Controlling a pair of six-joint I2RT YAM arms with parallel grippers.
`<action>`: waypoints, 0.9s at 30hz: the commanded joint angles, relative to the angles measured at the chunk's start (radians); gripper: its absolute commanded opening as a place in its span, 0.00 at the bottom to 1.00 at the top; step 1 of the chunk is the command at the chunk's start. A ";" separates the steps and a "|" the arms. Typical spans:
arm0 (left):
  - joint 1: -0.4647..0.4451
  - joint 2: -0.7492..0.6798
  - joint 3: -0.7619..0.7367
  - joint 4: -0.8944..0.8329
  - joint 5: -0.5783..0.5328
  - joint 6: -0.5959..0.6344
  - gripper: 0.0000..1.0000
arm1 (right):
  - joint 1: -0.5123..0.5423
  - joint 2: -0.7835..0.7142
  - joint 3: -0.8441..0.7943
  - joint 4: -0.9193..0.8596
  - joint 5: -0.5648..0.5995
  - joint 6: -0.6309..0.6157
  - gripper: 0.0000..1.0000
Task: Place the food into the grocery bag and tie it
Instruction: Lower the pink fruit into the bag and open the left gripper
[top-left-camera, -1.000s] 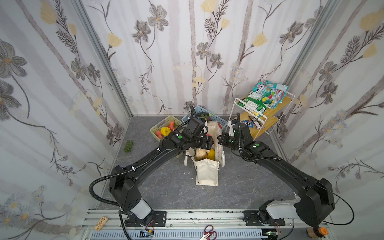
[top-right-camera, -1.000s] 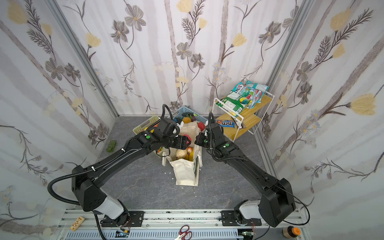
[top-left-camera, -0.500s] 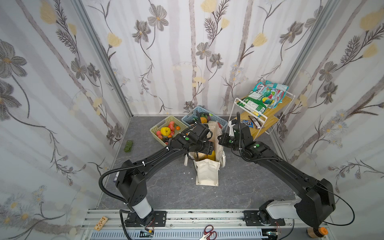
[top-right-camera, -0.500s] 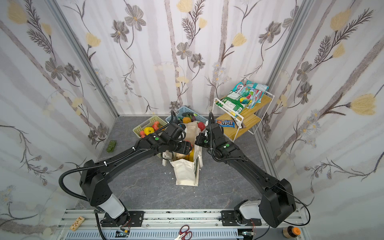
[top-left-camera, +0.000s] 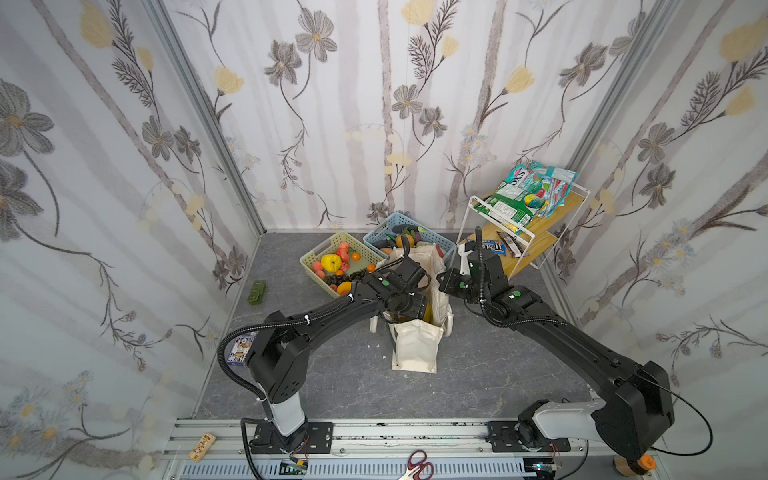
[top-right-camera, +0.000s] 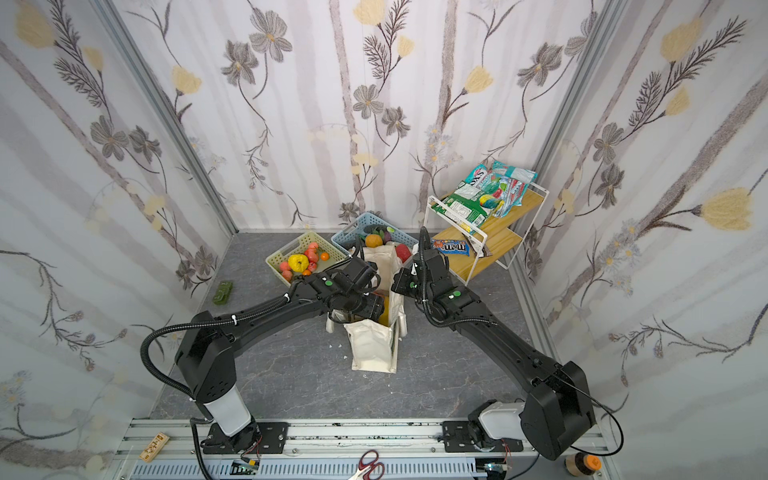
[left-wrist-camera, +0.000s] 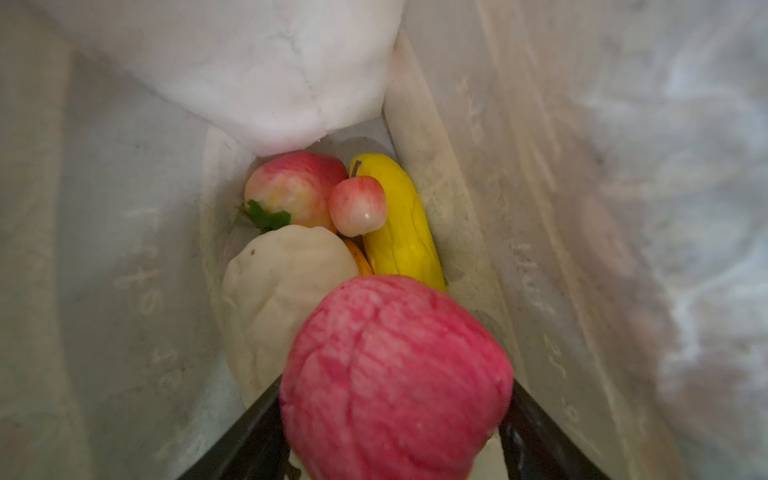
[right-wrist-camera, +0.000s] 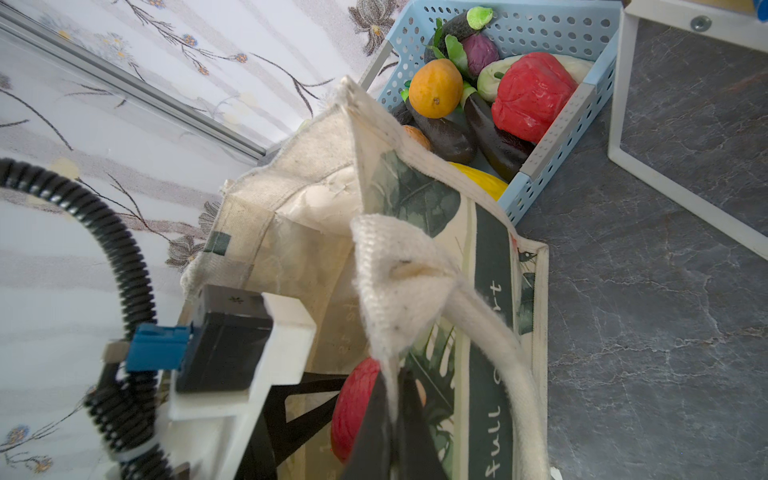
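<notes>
The grocery bag stands open in the middle of the floor. My left gripper reaches down into its mouth. In the left wrist view it is shut on a large red apple. Below, on the bag's bottom, lie a pink apple, a small apple, a yellow mango and a beige cauliflower. My right gripper is shut on the bag's rim fabric by the white rope handle, holding that side up.
A pale green basket and a blue basket of toy produce stand behind the bag. At the back right is a white wire rack with snack packets. A green block and a card box lie left.
My left gripper has gone straight down into the bag's mouth with the red apple. The right gripper has kept still on the rim.
</notes>
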 joint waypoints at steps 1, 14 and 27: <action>-0.002 0.015 -0.004 -0.002 -0.018 0.010 0.74 | 0.001 -0.005 -0.005 0.027 0.006 0.001 0.01; -0.005 0.091 -0.013 -0.002 -0.011 0.018 0.75 | 0.001 -0.013 -0.013 0.036 0.010 0.006 0.01; -0.005 0.151 -0.017 0.015 0.004 0.011 0.81 | 0.001 -0.011 -0.014 0.035 0.017 0.007 0.01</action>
